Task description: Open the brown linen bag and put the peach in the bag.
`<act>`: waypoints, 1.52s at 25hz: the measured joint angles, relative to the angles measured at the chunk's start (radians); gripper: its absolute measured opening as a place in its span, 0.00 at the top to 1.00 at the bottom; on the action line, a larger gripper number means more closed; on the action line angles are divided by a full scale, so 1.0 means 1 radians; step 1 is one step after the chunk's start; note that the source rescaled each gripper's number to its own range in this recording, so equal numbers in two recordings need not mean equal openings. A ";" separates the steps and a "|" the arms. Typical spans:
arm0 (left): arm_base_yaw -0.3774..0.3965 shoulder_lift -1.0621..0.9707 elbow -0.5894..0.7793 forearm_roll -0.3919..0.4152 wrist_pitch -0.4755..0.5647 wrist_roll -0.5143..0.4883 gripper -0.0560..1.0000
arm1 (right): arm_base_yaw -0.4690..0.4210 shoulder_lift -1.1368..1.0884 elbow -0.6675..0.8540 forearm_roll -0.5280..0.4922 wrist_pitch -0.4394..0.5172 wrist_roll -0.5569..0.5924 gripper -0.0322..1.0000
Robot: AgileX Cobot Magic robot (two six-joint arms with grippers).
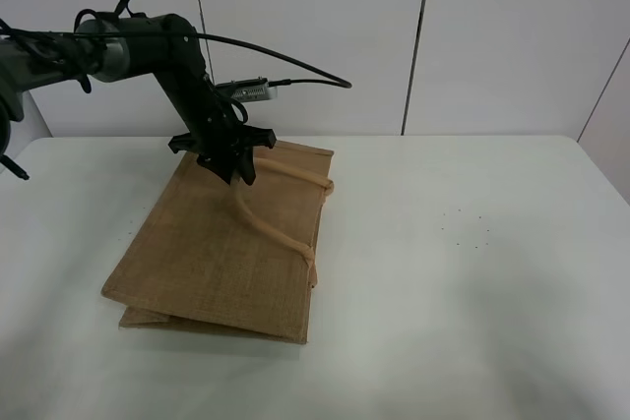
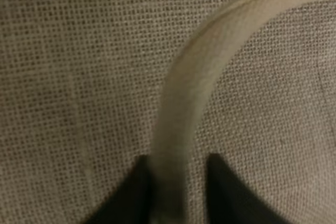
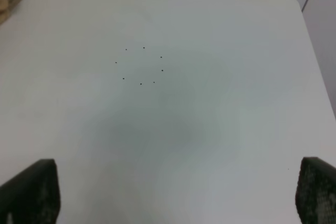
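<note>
Here left end effector (image 1: 239,166) pinches handle (image 2: 181,124)

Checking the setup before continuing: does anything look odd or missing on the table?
The peach is in no view. The brown linen bag lies flat and closed on the table; the left tool straddles its handle.

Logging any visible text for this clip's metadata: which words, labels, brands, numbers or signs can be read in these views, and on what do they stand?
None: no readable text in any view.
Brown linen bag: plain weave, no print or tag visible.
Beige handle between the left pincer fingers: unmarked.
Table: only a ring of small black dots, not characters.
Left arm and right pincer: no legible label.
</note>
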 joint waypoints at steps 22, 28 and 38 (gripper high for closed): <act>0.193 -0.052 -0.178 0.260 0.167 -0.083 0.10 | 0.000 0.000 0.000 0.000 0.000 0.000 0.00; 0.282 -0.061 -0.168 0.260 0.169 -0.066 0.10 | 0.000 0.000 0.000 0.000 0.000 0.000 0.00; 0.281 -0.251 0.024 0.236 0.170 -0.043 0.10 | 0.000 0.000 0.000 0.000 0.000 0.000 0.00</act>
